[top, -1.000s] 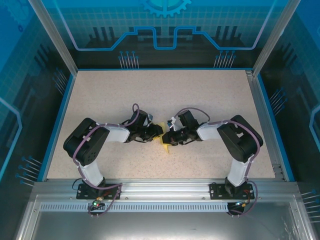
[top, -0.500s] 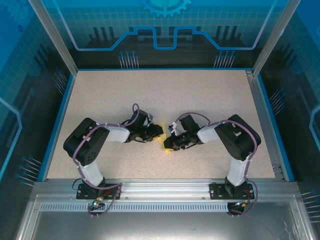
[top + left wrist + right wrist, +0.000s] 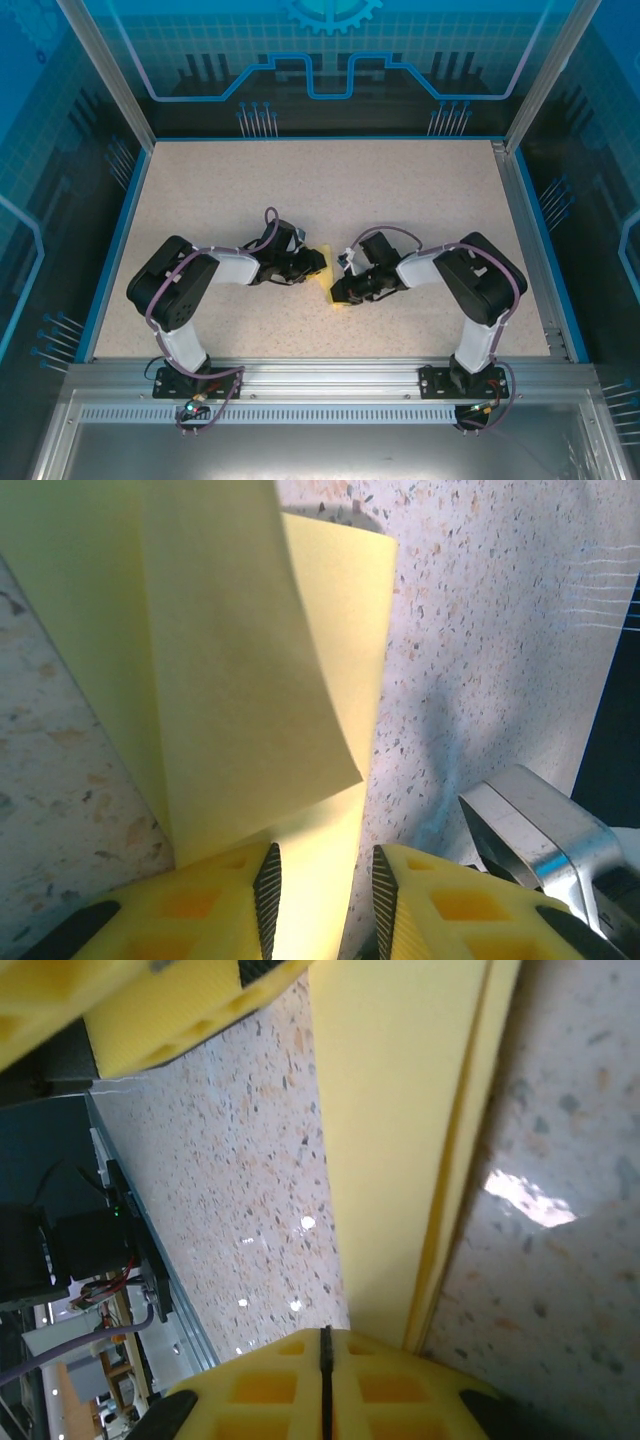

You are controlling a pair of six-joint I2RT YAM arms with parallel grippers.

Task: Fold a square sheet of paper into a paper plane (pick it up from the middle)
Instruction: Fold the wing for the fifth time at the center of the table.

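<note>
the paper point(image 3: 250, 680) lies on the table point(image 3: 400, 200) at the middle, between my two claws, already doubled into a long strip with one flap curling up off the layer below. my left claw point(image 3: 322, 885) stands with its pads apart. the near end of the strip runs into the gap between them, and i see no pinch on it. my right claw point(image 3: 323, 1355) is closed, its tips meeting in a thin line, right at the other end of the strip. the paper passes just beside and under those tips, and i cannot tell whether any of it is caught between them.

i judge this sheet light and limp. it will slide on the smooth table at the least push, and it will not hold a fold unless it is pressed flat. it marks easily, so a stray pinch would likely leave a crease i do not want. i would take it by the edge of the raised flap, where a pad can get under. closed tips seem best for rubbing down the long fold, with the other end pinned.
</note>
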